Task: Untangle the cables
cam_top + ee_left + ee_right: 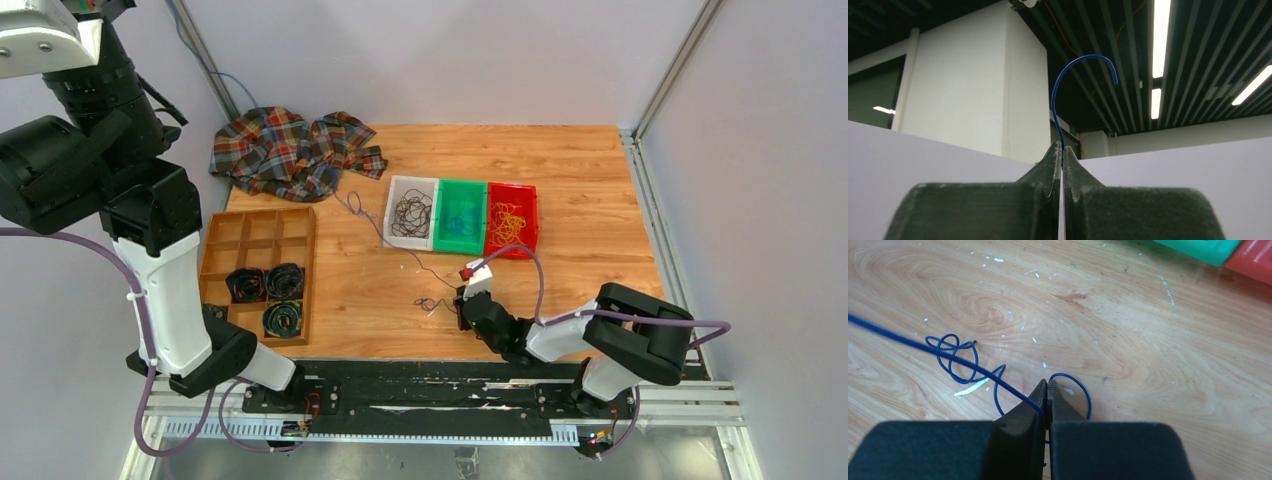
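A thin blue cable [955, 357] lies in small loops on the wooden table, seen as a dark squiggle [430, 303] in the top view. My right gripper [1048, 385] is low over the table [462, 305], shut on this blue cable. From the jaws one strand runs taut out to the left edge, and a short loop [1083, 390] curls to the right. My left arm is raised high at the left. Its gripper [1062, 146] points up at the ceiling, shut on a blue cable end [1083, 62] that curves like a hook above the tips.
Behind the right gripper stand a white bin [390, 215] with dark wires, a green bin [462, 184] with blue ones and a red bin [533, 215] with yellow ones. A wooden divider box [240, 230] holds black coils. A plaid cloth [295, 150] lies at the back left.
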Tool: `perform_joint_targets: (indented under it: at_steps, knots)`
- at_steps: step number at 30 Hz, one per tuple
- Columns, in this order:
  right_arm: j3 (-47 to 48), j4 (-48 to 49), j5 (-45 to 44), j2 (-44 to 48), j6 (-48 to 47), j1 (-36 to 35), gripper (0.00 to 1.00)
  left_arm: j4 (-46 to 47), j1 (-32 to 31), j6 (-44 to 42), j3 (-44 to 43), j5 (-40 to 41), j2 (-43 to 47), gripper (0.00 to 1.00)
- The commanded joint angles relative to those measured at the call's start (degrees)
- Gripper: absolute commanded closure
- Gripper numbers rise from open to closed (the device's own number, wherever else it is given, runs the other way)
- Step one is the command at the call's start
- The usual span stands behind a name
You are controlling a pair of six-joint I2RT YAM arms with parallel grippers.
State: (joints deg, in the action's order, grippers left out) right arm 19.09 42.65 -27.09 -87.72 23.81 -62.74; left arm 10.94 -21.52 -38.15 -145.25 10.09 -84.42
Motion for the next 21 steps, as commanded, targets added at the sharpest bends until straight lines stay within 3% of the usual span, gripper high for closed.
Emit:
perform_joint_targets:
  at_steps: [1, 12, 21]
  knots:
    - [-4.7, -9.1, -4.6, -1.7, 4.6, -1.3, 0.99, 10.1, -0.2, -5.9, -2.5, -1.0, -0.8, 0.99]
    - [-11.9, -13.1, -9.4, 1.2, 20.4, -1.3, 0.99, 16.9, -0.3, -12.3, -4.6, -3.0, -1.6, 0.99]
    - [-11.4, -30.4, -14.9, 9.0, 29.7, -1.3, 0.99, 18.8, -0.3, -15.7, -5.7, -5.2, -3.1, 0.99]
